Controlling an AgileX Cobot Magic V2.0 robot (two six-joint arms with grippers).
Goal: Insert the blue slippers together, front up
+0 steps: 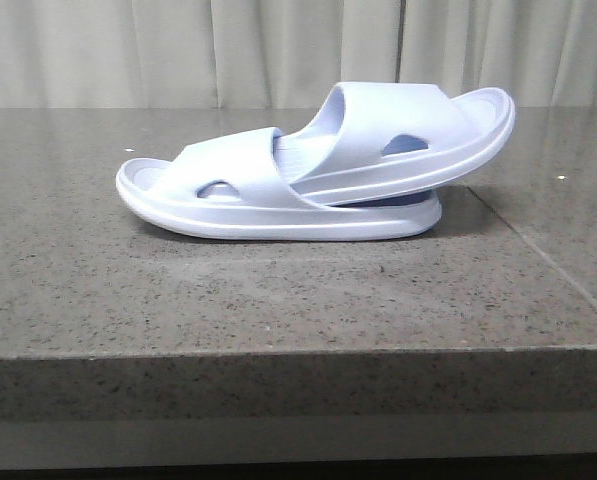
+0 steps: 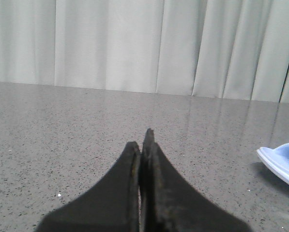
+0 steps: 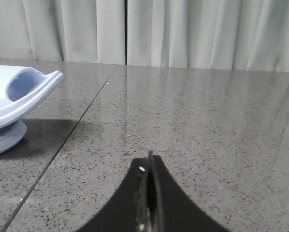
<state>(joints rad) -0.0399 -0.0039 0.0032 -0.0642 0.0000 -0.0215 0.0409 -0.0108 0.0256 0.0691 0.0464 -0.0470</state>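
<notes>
Two pale lavender-blue slippers lie nested on the grey stone table (image 1: 278, 300) in the front view. The lower slipper (image 1: 228, 195) rests flat, toe to the left. The upper slipper (image 1: 418, 130) is pushed under the lower one's strap and tilts up to the right. No gripper shows in the front view. My left gripper (image 2: 143, 140) is shut and empty, low over the table, with a slipper end (image 2: 284, 162) off to one side. My right gripper (image 3: 149, 162) is shut and empty, with the slipper's raised end (image 3: 18, 94) apart from it.
Pale curtains (image 1: 298, 50) hang behind the table. A seam line (image 1: 538, 250) runs across the tabletop on the right. The table's front edge (image 1: 298, 355) is near the camera.
</notes>
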